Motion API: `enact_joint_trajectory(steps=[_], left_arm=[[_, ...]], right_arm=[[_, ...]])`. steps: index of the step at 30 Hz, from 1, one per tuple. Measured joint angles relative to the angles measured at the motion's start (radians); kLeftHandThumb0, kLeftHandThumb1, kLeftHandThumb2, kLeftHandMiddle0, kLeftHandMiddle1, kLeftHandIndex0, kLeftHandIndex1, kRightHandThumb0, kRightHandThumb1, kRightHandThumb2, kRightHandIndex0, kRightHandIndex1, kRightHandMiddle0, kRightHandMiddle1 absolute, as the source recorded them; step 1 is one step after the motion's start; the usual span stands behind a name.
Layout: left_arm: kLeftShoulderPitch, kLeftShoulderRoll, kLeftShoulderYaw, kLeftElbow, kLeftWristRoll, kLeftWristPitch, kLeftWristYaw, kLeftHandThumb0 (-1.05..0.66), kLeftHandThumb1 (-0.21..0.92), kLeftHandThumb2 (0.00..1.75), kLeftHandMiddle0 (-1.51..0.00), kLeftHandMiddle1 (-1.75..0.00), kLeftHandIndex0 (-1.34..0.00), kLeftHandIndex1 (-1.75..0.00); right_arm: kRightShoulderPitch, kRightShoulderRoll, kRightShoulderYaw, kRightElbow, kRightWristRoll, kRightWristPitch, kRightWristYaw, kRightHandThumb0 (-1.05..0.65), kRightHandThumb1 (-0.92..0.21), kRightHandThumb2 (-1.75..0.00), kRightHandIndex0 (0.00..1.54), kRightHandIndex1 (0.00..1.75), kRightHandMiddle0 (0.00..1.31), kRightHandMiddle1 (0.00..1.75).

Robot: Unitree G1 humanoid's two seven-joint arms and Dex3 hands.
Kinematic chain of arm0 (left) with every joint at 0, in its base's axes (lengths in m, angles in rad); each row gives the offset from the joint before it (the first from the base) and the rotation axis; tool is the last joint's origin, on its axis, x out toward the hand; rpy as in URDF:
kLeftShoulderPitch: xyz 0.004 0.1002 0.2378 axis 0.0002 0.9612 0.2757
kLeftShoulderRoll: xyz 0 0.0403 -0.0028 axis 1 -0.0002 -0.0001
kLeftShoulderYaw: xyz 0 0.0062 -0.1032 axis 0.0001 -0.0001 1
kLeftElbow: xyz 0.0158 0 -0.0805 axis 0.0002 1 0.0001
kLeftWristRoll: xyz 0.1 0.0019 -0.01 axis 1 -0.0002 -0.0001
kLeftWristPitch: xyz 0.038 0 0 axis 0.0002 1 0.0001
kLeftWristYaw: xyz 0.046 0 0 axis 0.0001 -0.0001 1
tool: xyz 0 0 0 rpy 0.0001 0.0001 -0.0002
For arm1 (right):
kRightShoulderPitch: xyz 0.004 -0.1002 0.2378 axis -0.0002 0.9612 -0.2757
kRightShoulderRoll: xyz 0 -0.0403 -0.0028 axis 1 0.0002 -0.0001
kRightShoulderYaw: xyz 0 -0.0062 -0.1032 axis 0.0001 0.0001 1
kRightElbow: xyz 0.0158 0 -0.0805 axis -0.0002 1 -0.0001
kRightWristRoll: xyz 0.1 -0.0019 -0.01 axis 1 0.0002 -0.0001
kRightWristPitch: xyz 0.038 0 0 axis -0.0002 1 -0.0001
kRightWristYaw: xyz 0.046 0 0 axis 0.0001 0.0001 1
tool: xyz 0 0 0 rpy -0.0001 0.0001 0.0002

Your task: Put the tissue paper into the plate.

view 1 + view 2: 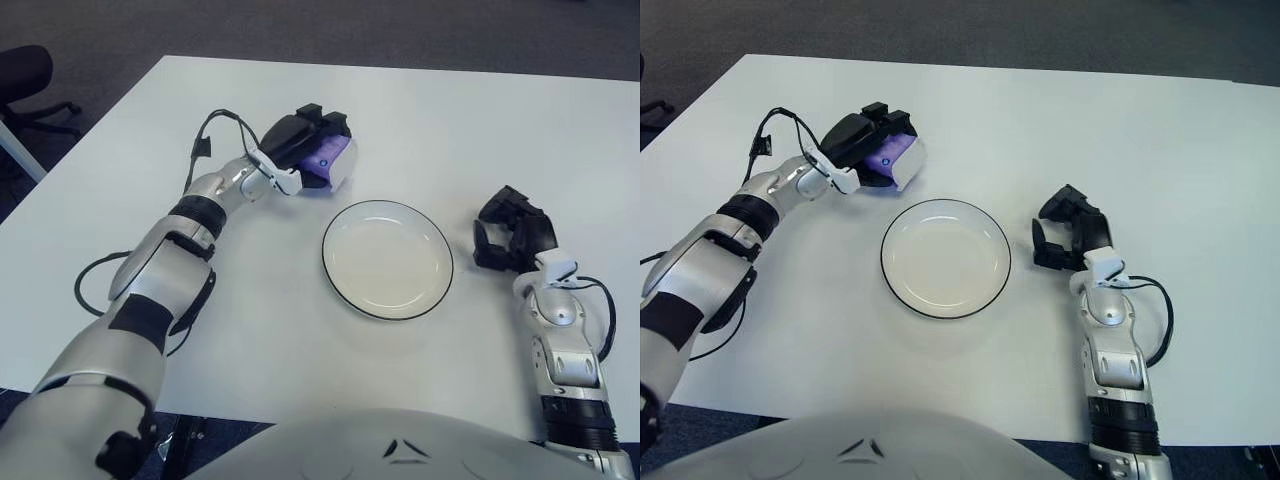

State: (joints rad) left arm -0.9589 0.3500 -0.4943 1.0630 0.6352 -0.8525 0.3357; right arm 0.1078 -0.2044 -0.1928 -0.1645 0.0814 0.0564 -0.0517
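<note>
Left hand point(305, 140) clenched on tissue pack point(333, 162); plate point(387, 259) lies near-right of it, toward robot. Right hand point(512, 230) idle beside plate's right.

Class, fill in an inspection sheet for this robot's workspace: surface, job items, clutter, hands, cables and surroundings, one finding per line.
Surface: white table, bare apart from the items listed.
Job items: purple and white tissue pack in the left hand's grasp, beyond and left of the plate; round white plate with dark rim, empty, near the table's middle.
Clutter: nothing seen.
Hands: left hand closed on the tissue pack; right hand to the right of the plate, fingers curled, holding nothing.
Cables: black cable looping along the left forearm; another black cable beside the right forearm.
Surroundings: dark carpet; black office chair at far left.
</note>
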Motion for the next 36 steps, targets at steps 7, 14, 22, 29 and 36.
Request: enact_joint_trajectory(steps=[7,14,22,29,36], left_arm=[[0.034,0.003,0.046,-0.094,-0.029,-0.036,-0.012,0.57,0.08,1.61,-0.81,-1.75,-1.06,-1.75],[0.082,0.007,0.083,-0.267,-0.037,-0.052,-0.034,0.59,0.06,1.63,-0.83,-1.75,-1.08,-1.75],[0.183,-0.004,0.112,-0.512,-0.109,-0.026,-0.15,0.59,0.06,1.63,-0.83,-1.75,-1.09,-1.75],[0.297,-0.02,0.118,-0.694,-0.2,0.0,-0.273,0.57,0.08,1.6,-0.81,-1.75,-1.05,-1.75],[0.348,-0.021,0.116,-0.771,-0.276,-0.013,-0.383,0.56,0.11,1.57,-0.78,-1.75,-1.01,-1.75]], right_arm=[[-0.023,0.034,-0.085,0.019,0.082,-0.016,-0.02,-0.45,-0.4,-1.21,0.97,1.75,0.54,1.75],[-0.07,0.036,-0.14,0.084,0.094,-0.016,-0.059,-0.44,-0.43,-1.17,0.94,1.75,0.52,1.75],[-0.109,0.028,-0.161,0.146,0.085,-0.019,-0.067,-0.44,-0.45,-1.15,0.93,1.75,0.51,1.75],[-0.122,0.028,-0.165,0.166,0.06,-0.023,-0.1,-0.43,-0.46,-1.14,0.93,1.75,0.5,1.75],[-0.136,0.031,-0.171,0.186,0.047,-0.023,-0.149,-0.43,-0.47,-1.12,0.92,1.75,0.49,1.75]])
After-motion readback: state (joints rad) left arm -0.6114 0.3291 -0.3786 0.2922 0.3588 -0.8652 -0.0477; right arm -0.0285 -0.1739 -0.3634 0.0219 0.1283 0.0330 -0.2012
